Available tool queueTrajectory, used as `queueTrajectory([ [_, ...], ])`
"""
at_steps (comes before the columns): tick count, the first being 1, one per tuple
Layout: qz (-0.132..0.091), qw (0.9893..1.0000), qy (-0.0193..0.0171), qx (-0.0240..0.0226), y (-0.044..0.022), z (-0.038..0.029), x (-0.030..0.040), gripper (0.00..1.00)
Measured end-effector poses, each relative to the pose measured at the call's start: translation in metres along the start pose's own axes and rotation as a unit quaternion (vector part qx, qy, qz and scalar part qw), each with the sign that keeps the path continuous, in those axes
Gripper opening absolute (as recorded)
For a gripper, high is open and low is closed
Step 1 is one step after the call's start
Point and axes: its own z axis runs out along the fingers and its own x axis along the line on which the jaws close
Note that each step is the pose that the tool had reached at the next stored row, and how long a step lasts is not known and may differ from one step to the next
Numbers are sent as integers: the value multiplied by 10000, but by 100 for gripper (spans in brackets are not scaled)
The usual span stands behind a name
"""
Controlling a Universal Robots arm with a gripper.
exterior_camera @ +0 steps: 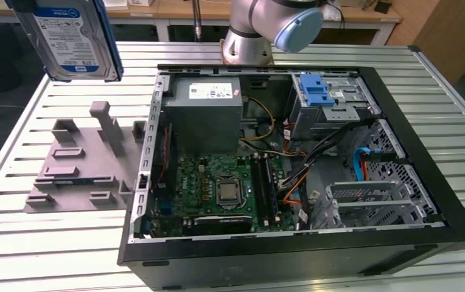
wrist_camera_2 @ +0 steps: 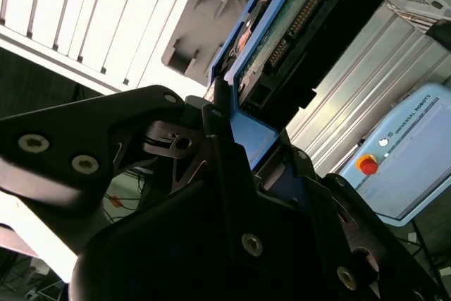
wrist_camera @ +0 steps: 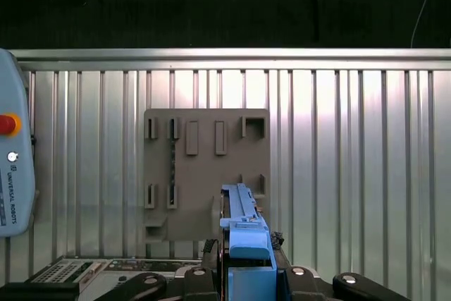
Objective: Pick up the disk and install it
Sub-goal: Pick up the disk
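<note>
Holding the disk (exterior_camera: 69,39) aloft, the gripper (wrist_camera_2: 246,132) is clamped on its blue carrier; I read black fingers pressed on either side in both wrist views. The disk hangs on edge toward the slatted table's (exterior_camera: 45,243) far corner at the exterior view's left (label facing that camera). Beneath it a grey fixture plate (exterior_camera: 82,161) lies on the table, just beside the open computer case (exterior_camera: 297,252).
</note>
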Motion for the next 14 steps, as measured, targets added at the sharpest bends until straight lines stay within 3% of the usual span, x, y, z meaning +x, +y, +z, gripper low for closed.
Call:
queueTrajectory([
  [14,0,10000,0,-1,-218,-2,-3,36],
])
